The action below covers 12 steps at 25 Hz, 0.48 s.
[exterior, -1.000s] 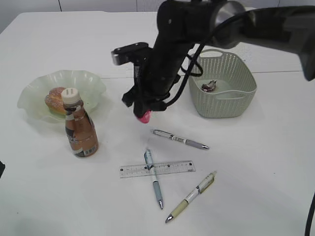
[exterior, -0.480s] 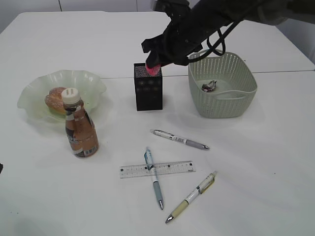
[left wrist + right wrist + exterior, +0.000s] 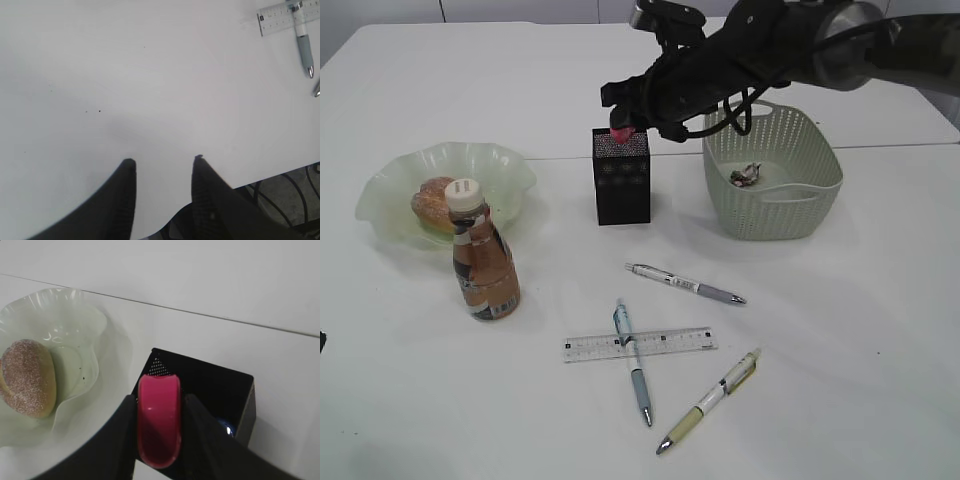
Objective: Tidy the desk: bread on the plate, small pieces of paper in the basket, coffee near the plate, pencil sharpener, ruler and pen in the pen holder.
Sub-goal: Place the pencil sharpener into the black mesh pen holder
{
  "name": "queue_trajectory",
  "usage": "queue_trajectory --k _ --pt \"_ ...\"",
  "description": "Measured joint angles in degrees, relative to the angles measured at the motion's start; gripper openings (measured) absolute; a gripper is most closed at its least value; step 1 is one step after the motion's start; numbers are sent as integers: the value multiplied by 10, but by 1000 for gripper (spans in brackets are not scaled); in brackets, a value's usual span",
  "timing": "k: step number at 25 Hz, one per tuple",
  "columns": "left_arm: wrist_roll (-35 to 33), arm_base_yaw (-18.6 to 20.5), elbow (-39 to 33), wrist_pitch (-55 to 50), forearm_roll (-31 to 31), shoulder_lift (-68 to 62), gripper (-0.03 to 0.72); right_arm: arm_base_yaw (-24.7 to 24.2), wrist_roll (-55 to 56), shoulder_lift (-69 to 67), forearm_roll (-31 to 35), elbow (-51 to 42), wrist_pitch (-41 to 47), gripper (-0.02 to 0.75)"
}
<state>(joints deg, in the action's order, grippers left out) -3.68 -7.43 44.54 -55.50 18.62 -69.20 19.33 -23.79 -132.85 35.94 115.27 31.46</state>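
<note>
Stretching across every view, the desk [image 3: 840, 330] is a plain white tabletop with a seam running toward its far edge. The right arm [image 3: 790, 45] reaches in from the far right corner, across the middle, to the pen holder. The basket [image 3: 772, 172] sits right of centre by the seam, with a small crumpled piece of paper [image 3: 745, 175] inside. The plate [image 3: 395, 180] lies toward the left edge and holds the bread [image 3: 428, 200]. The coffee [image 3: 483, 252] stands upright just in front of the plate, toward the near edge. The pen holder [image 3: 621, 177] stands upright between plate and basket. Above its open top, the right gripper [image 3: 159, 440] has its fingers clamped on the pink pencil sharpener [image 3: 159, 422], which hangs over the holder's mouth. The left gripper [image 3: 162, 172] hovers over bare desk at the near left edge, its fingers apart with nothing between them. The ruler [image 3: 640, 343] lies flat near the middle of the near edge; a blue pen [image 3: 632, 362] lies across it. A grey pen [image 3: 685, 283] lies behind the ruler, and a yellow-green pen [image 3: 708, 400] lies nearest the front edge.
</note>
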Motion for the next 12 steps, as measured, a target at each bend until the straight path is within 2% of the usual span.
queue_trajectory --k 6,8,12 --pt "0 0 0 -14 0 0 277 0 -29 -22 37 8 -16 215" --pt "0 0 0 -19 0 0 277 0 -30 -26 44 9 -18 256" --pt "0 0 0 -20 0 0 277 -1 -31 -32 46 10 -21 386"
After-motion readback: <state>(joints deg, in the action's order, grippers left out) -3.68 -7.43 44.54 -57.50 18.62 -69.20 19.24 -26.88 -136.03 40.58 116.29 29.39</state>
